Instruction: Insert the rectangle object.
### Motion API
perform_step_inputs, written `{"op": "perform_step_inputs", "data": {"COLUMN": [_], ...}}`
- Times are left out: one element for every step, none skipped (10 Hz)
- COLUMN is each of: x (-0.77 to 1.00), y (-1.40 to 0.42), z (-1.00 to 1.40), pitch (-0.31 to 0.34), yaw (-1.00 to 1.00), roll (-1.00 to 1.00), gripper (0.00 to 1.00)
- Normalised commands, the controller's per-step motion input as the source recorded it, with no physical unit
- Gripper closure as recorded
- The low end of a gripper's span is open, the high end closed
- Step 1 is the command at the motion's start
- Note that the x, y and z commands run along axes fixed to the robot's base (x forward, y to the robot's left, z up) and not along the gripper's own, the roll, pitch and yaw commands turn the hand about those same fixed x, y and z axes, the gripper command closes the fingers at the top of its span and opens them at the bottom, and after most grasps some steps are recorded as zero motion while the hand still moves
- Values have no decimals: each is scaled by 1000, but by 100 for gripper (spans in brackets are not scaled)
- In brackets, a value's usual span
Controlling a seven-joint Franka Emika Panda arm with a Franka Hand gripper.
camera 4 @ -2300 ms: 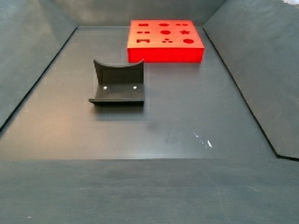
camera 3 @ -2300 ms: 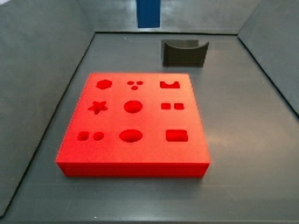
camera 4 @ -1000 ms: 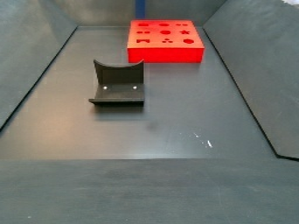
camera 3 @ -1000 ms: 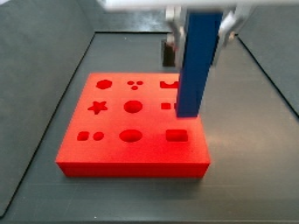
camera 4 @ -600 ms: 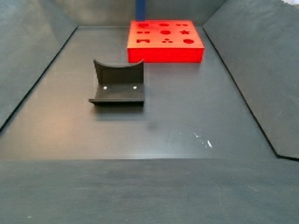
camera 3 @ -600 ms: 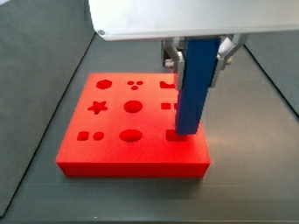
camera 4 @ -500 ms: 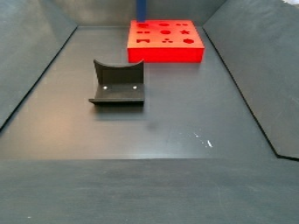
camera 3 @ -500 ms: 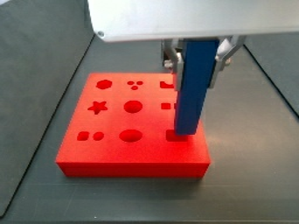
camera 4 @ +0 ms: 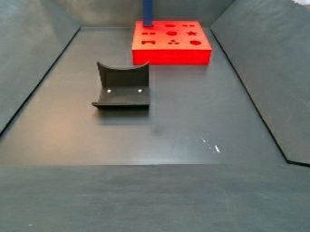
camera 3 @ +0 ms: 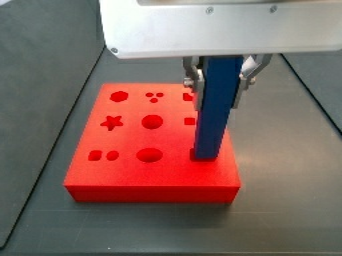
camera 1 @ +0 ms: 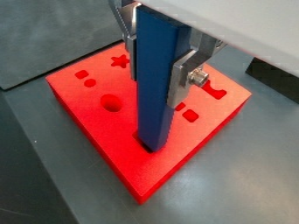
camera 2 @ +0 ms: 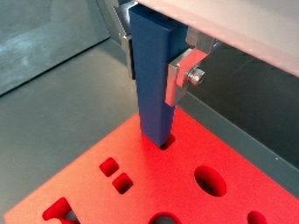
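My gripper (camera 1: 156, 54) is shut on the rectangle object (camera 1: 156, 87), a long plain blue bar held upright. Its lower end is at the rectangular hole at a corner of the red block (camera 1: 117, 149), not yet in it. In a side view the bar (camera 3: 214, 110) reaches down to the block's (camera 3: 147, 180) near right hole, under the gripper (camera 3: 219, 72). In a wrist view the bar (camera 2: 153, 79) meets the block (camera 2: 140, 188) at its edge, with the gripper (camera 2: 156, 48) clamped on its upper part. In a side view only the bar's foot (camera 4: 147, 13) shows above the far red block (camera 4: 171, 56).
The red block carries several other shaped holes, among them a star (camera 3: 112, 123) and circles (camera 3: 151, 122). The dark fixture (camera 4: 121, 87) stands on the grey floor away from the block. Grey walls (camera 4: 36, 63) enclose the floor.
The gripper has lowered the blue bar from above the block until its lower end is at the rectangular hole. The block and the fixture have not moved.
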Motion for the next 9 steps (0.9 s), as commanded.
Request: {"op": "perform_step_inputs", "data": {"x": [0,0,-23,-26,-17,0,46,17,0], "y": [-54,-106,-109,-111,-66,0,29,0,0], "z": [-177,-163,-149,-137,-194,-551,-849,-1000,-1000], "pitch": [0,0,0,0,-23,-104,-51,-124,-116], "yaw": [-9,-34,-46,-23,0,-31,-9,-3,0], "roll": [49,44,39,24,13,0,0,0,9], "gripper": [100,100,100,100,100,100,100,100,100]}}
